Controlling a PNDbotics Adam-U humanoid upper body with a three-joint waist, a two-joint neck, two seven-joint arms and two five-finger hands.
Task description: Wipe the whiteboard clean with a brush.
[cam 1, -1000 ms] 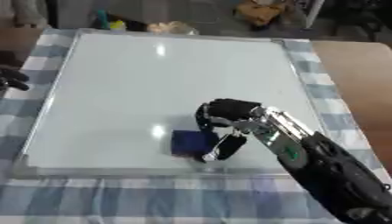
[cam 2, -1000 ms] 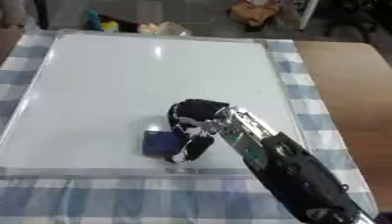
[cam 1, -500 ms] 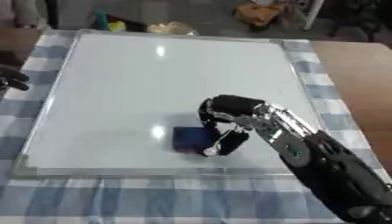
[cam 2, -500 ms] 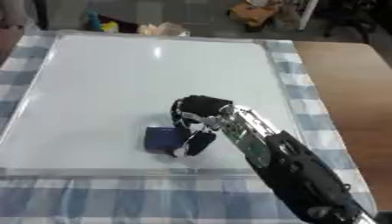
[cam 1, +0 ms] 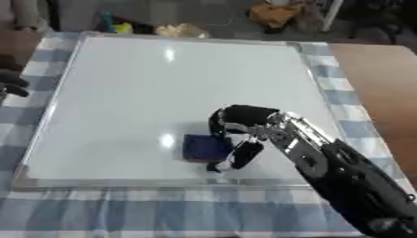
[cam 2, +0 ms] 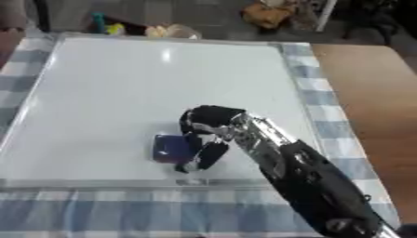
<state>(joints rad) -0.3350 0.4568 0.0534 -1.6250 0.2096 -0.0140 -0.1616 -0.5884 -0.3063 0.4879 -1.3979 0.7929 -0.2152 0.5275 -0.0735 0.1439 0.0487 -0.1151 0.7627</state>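
We are curling our right hand point(cam 2: 208, 128) around a dark blue brush point(cam 2: 171, 148), which is lying flat on the whiteboard point(cam 2: 122, 88) toward six o'clock, near its lower frame. Our arm is coming in from five o'clock. A blue-and-white checked cloth point(cam 2: 326, 116) is showing around the whiteboard, and clutter is sitting beyond it at twelve o'clock.

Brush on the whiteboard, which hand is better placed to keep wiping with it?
Right. The right hand is curled on the brush near the whiteboard's near edge; the left hand sits off its left side.
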